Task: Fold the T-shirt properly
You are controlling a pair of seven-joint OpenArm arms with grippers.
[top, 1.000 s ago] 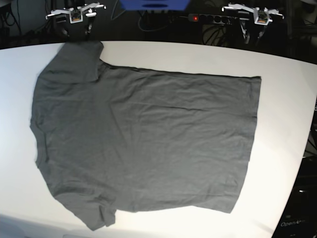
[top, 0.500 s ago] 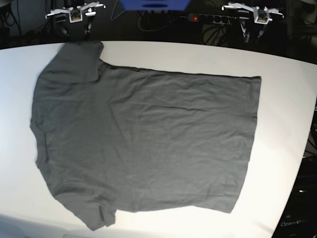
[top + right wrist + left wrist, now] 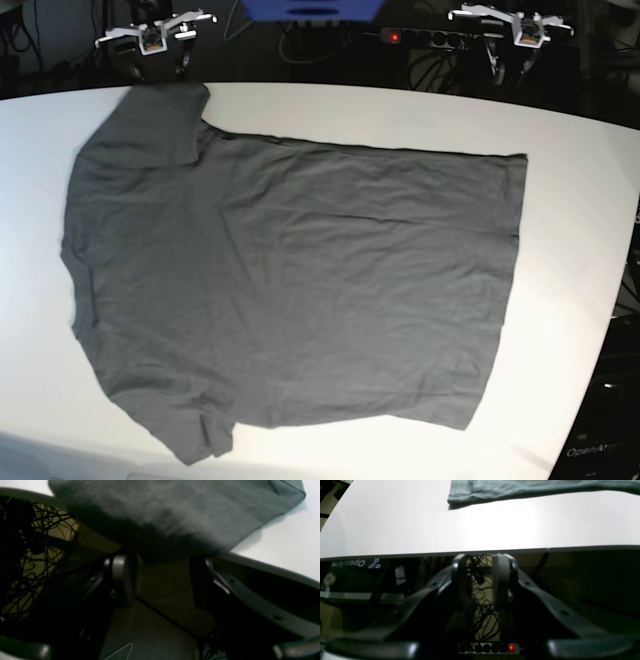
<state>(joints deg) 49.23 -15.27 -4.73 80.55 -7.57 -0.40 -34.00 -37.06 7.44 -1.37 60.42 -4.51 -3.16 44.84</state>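
Charcoal-grey cotton, soft and faintly creased, covers most of the white counter [image 3: 580, 200]: the T-shirt [image 3: 290, 280] lies flat and unfolded, its hem toward the counter's right edge and its sleeves toward the left, one sleeve reaching the far edge, the other near the front edge. The cloth is plain with no print showing, and the counter top is smooth and glossy with a rounded rim.

From the base view both arms sit beyond the far edge, small and pale. The left gripper [image 3: 510, 62] hangs off the far right; the left wrist view shows its jaws narrowly apart with nothing between them, over a tangle of dark cables [image 3: 480, 592] and a power strip [image 3: 488, 648] with a red light, the shirt's hem corner lying well ahead across bare counter. The right gripper [image 3: 155, 58] sits just behind the far sleeve; only the right wrist view shows that sleeve drooping over the counter's rim just above the jaws, which stand moderately wide and empty.
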